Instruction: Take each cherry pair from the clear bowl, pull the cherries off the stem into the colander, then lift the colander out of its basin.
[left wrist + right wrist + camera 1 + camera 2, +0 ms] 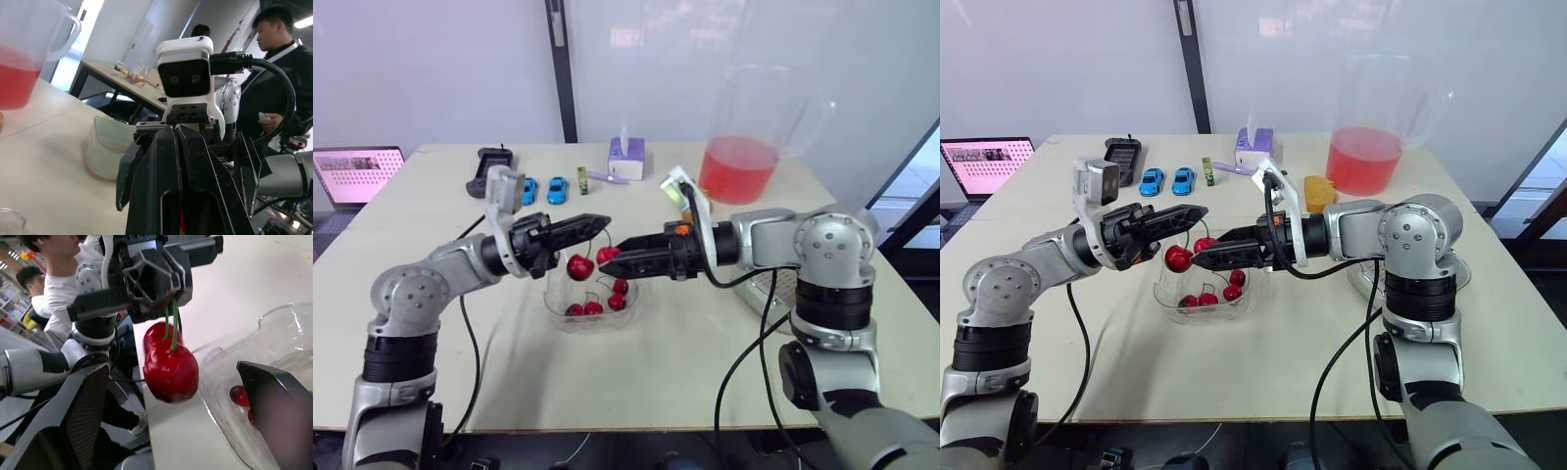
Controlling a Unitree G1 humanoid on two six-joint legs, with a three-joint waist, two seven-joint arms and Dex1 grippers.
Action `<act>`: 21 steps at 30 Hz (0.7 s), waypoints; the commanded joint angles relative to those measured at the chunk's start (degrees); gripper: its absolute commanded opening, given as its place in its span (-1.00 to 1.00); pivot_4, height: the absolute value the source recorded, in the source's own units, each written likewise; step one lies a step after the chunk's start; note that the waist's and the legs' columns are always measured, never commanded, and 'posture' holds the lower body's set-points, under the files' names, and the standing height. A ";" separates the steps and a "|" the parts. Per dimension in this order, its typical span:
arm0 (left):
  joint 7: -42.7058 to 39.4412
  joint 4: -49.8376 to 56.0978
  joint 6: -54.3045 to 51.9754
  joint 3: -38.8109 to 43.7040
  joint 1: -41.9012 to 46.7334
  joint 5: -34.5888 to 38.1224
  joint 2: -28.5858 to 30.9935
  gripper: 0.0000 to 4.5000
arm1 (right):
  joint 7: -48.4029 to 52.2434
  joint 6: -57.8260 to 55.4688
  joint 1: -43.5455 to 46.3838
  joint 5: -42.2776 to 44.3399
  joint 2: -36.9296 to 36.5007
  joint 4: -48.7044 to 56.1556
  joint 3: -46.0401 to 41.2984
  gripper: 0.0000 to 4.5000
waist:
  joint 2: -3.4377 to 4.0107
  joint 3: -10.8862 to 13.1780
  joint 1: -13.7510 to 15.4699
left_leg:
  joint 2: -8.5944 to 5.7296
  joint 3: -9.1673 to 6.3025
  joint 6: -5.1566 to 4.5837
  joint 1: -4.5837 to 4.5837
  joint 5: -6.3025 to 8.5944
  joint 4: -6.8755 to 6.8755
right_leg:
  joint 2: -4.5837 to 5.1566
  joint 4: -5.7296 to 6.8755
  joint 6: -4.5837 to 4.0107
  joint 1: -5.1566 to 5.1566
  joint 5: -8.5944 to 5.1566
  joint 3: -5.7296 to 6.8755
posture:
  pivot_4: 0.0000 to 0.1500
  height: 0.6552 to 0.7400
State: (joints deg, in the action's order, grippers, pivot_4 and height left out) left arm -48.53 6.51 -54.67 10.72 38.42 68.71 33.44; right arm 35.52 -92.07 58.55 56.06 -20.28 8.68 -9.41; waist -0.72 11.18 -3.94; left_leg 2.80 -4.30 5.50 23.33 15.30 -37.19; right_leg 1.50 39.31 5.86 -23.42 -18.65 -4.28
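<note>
The left claw [599,222] is clenched on the green stems of a cherry pair [579,265], which hangs just above the clear bowl [556,309] at the middle of the counter [646,372]. The right claw [623,251] is released, its fingers spread wide just right of the dangling pair. Other cherries [594,306] lie in the bowl. The colander [105,149] sits further right.

Bowl [551,299]: 1. Cherry pair [579,266], hanging: 1. Loose cherries [617,302] in bowl: about 5. Blue cars [530,190]: 2. Jug [744,147]: 1. Tissue box [626,159]: 1. Laptop [357,174]: 1.
</note>
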 commanded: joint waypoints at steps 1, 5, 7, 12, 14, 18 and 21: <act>-0.57 1.76 0.28 1.02 0.04 0.17 -0.05 -1.00 | -1.92 -0.43 1.74 2.50 1.47 -0.14 -1.97 0.98 | 0.00 0.00 -0.01 | 0.00 0.00 0.00 0.00 0.00 0.00 | 0.00 0.00 0.00 0.00 0.00 0.00 | 1.00 1.00; -0.58 1.81 0.60 1.14 -0.41 0.01 -0.21 -1.00 | -3.52 -0.43 1.74 4.55 2.67 -0.97 -2.04 0.98 | 0.00 0.00 -0.04 | 0.00 0.00 0.00 0.00 0.00 0.01 | 0.00 0.00 0.00 0.00 0.00 0.00 | 1.00 1.00; -0.38 1.74 0.90 1.20 -0.43 -0.16 -0.43 -1.00 | -4.23 -0.43 1.68 5.53 2.79 -1.22 -1.95 0.86 | 0.00 0.00 -0.03 | 0.00 0.00 0.00 0.00 0.00 0.01 | 0.00 0.00 0.00 -0.01 0.00 0.00 | 1.00 1.00; -0.43 1.48 1.17 1.29 -0.36 -0.61 -0.82 -1.00 | -5.75 -0.43 1.20 7.32 2.85 -1.32 -1.40 0.01 | 0.00 0.00 -0.01 | 0.00 0.00 0.00 0.00 0.00 0.00 | 0.00 0.00 0.00 0.00 0.00 0.00 | 1.00 1.00; -0.44 1.33 1.22 1.43 -0.28 -0.70 -0.94 -1.00 | -6.28 -0.43 1.04 7.89 2.82 -1.25 -1.34 -0.42 | 0.00 0.00 -0.02 | 0.00 0.00 0.00 0.00 0.00 0.01 | 0.00 0.00 0.00 0.00 0.00 0.00 | 1.00 1.00; -0.40 0.84 1.49 1.86 0.16 -0.83 -1.12 -1.00 | -7.00 -0.43 0.67 8.73 2.55 -1.03 -1.08 -0.82 | 0.00 0.00 -0.03 | 0.00 0.00 0.00 0.00 0.00 0.01 | 0.00 0.00 0.00 0.00 0.00 0.00 | 1.00 1.00; -0.28 0.40 1.66 2.19 0.56 -0.74 -1.26 -1.00 | -7.53 -0.43 0.43 9.51 2.30 -1.07 -0.90 -0.82 | 0.00 0.00 -0.02 | 0.00 0.00 0.00 0.00 0.00 0.01 | 0.00 0.00 0.00 0.00 0.00 0.00 | 1.00 1.00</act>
State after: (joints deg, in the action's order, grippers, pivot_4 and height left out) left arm -48.49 6.51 -54.31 10.92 37.93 67.94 32.21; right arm 28.14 -92.07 58.67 63.84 -17.58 6.44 -9.77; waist -0.72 11.18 -3.97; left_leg 2.80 -4.30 5.50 23.34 15.30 -37.19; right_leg 1.50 39.31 5.86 -23.42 -18.65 -4.28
